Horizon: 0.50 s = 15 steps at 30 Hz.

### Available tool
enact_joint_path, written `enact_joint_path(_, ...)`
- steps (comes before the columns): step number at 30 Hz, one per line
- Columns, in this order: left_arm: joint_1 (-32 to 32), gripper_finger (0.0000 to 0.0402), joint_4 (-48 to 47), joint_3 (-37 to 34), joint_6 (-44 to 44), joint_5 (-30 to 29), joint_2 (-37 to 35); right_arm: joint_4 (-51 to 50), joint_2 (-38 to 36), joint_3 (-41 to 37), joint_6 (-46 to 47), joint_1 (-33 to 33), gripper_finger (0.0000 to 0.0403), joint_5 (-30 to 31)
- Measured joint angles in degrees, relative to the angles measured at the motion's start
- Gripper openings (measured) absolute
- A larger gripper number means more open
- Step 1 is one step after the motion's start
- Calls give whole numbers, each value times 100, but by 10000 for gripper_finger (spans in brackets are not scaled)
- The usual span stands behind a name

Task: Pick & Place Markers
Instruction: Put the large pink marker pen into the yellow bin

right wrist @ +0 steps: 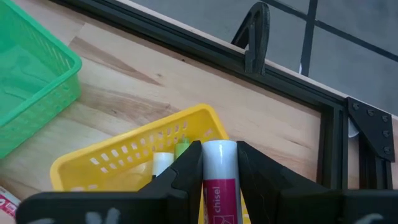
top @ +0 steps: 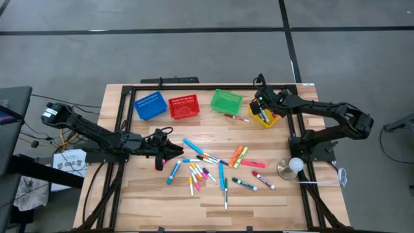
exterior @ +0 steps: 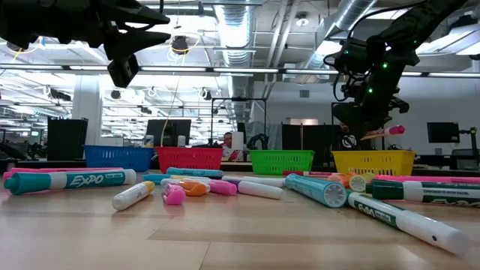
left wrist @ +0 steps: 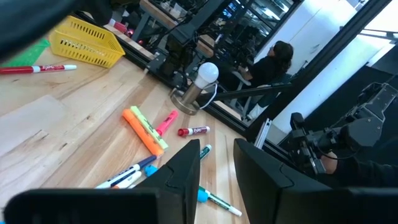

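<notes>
Wooden slat table (top: 259, 200) on a grey floor; the low view looks past it into an open lab with ceiling ducts and monitors, which the overhead never shows.

Four mesh baskets along the far edge: blue basket (top: 149, 105), red basket (top: 184, 107), green basket (top: 226, 101), yellow basket (top: 264, 117).

Right gripper (right wrist: 205, 163) sits over the yellow basket, fingers clamped on a white-bodied pink marker (right wrist: 219, 180). Only the right wrist view shows the clamp clearly: printed "chisel" on the barrel, two more marker ends already lying in the basket below. Low view adds that the marker's pink cap sticks out sideways above the basket rim. Overhead just shows the dark gripper over yellow.

Left gripper (left wrist: 217, 163) hangs above the table's left-centre, beside the scattered markers (top: 220, 169). Left wrist view shows a gap between its fingers with nothing in it, so empty and parted. Low view shows it clear of the tabletop.

The loose markers are strewn mid-table, blue, pink, orange, green, red caps. One red marker (top: 238, 118) lies apart, just in front of the green basket.

A small lamp (left wrist: 196, 86) with a round white bulb stands at the table's right edge. Left wrist view shows a person (left wrist: 273, 62) seated at a desk beyond it.
</notes>
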Motion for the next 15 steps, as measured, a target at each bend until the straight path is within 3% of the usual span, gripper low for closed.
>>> enact_joint_path(15, 0, 97, 0, 0, 2, 0, -1, -2, 0, 0, -49, 0, 86, 1)
